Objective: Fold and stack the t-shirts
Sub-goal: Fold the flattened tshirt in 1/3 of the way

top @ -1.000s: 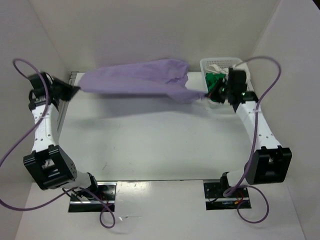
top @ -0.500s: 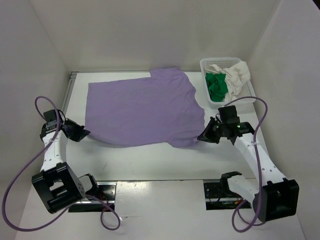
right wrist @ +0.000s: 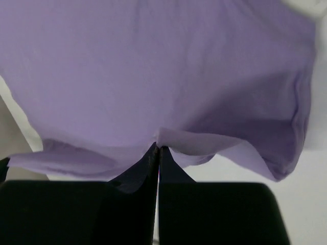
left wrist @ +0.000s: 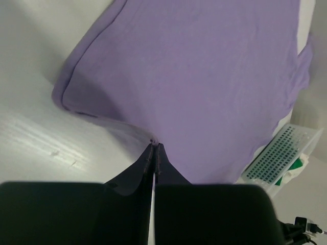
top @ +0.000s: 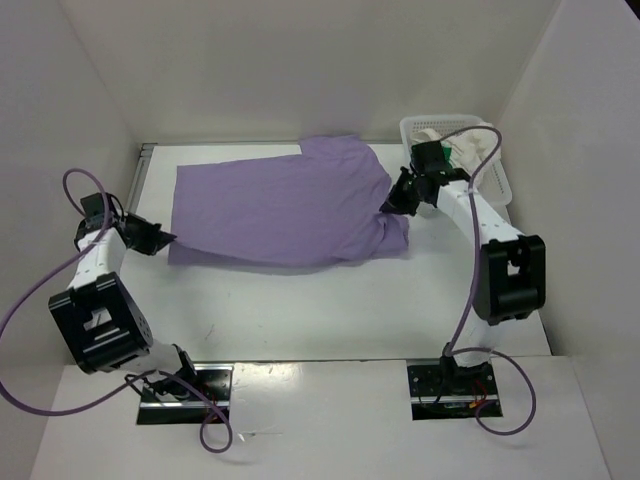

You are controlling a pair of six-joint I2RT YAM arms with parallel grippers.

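- Lavender-purple cotton, plain and soft: one t-shirt [top: 280, 205] lies spread out over the far half of the white surface [top: 300, 320], mostly flat with a few shallow creases.
- Its long axis runs left to right across the surface. The left end is a straight edge, and a sleeve juts out at the far right corner, toward the basket [top: 412, 125].
- The near edge is not flat. It rises at both ends, sags between them and casts a shadow underneath.
- The left end effector [top: 160, 239] is closed, pinching the shirt's near left corner. In its wrist view the two fingers meet on a small peak of cloth.
- The right end effector [top: 390, 205] is clamped on the right end, just beside the basket. There the cloth bunches and a flap folds under.
- I cannot tell where the collar is.
- The white mesh basket stands in the far right corner. A creamy white shirt [top: 480, 146] is heaped in it, and a scrap of bright green shirt [left wrist: 295, 165] shows at its side.
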